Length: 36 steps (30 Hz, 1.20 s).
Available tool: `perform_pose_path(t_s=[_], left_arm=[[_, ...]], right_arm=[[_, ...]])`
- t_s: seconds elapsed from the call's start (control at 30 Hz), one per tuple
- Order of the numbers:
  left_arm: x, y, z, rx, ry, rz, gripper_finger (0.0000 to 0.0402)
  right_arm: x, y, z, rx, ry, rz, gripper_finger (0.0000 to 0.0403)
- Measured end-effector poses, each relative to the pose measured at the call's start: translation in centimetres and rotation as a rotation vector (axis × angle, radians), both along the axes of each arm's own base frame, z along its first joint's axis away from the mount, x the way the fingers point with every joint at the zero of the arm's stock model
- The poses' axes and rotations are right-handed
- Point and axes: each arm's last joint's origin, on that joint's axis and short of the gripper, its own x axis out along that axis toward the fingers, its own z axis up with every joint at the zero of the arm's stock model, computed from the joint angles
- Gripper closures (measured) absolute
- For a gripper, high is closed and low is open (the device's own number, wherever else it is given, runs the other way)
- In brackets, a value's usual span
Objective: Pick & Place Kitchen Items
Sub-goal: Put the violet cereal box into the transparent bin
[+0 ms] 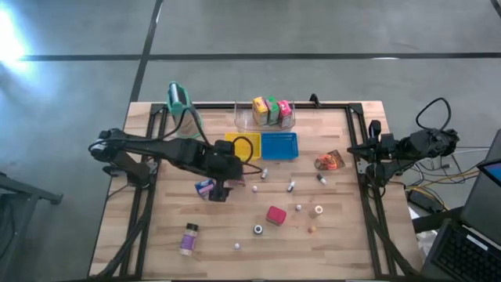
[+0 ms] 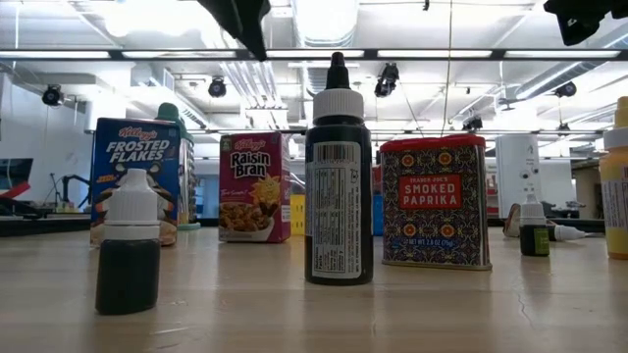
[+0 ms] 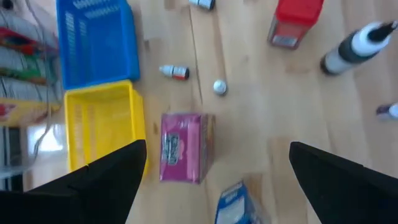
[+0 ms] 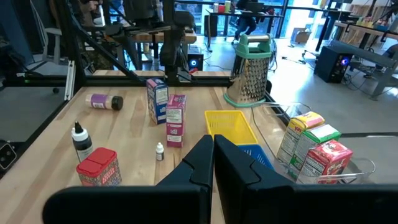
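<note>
While the wooden table (image 1: 344, 243) carries most of the scene, among the larger things on it are the two square trays, the yellow tray (image 1: 243, 146) and the blue tray (image 1: 279, 145), lying side by side near the far edge; neither appears to hold anything. Just behind them the clear bin (image 1: 266, 121) holds three cartons (image 1: 271, 111), which I judge to be the finished part of the job.

Over the table's left half, the left gripper (image 1: 221, 185) hovers with its fingers spread wide and nothing between them. Below it stand a pink carton (image 3: 182, 147) and, just beside that, a blue carton (image 3: 233, 202); the pink one looks like the next pick, though that is a guess. At the right edge, the right gripper (image 4: 213, 149) waits clenched shut on nothing.

Much is left. A red paprika tin (image 1: 275, 215) stands near the table's middle, an orange pouch (image 1: 329, 161) lies toward the right side, and a spice jar (image 1: 189, 239) lies on its side near the front left corner. Smallest of all, a black dropper bottle (image 4: 80, 140) and several tiny white vials (image 1: 290, 187) are scattered between them.
</note>
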Motion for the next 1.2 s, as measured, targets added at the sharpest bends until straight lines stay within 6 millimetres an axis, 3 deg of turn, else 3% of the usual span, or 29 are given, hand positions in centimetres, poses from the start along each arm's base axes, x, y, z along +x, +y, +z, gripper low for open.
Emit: perform_pose_path(t_s=[0.13, 0.43, 0.8, 1.2], left_arm=[[-0.2, 0.5, -0.4, 0.014, 0.041, 0.031, 0.0003], [-0.1, 1.3, -1.9, 0.087, 0.097, -0.082, 0.0003], [-0.8, 1.2, -2.4, 0.072, 0.155, 0.064, 0.0003], [0.0, 4.7, -4.5, -0.056, 0.166, 0.036, 0.0026]], right_arm=[[0.0, 0.0, 0.0, 0.0, 0.0, 0.0, 0.0394], [0.0, 0.0, 0.0, -0.001, 0.0, 0.0, 0.0394], [0.0, 0.0, 0.0, -0.001, 0.0, 0.0, 0.0394], [0.0, 0.0, 0.0, 0.0, 0.0, 0.0, 0.0394]])
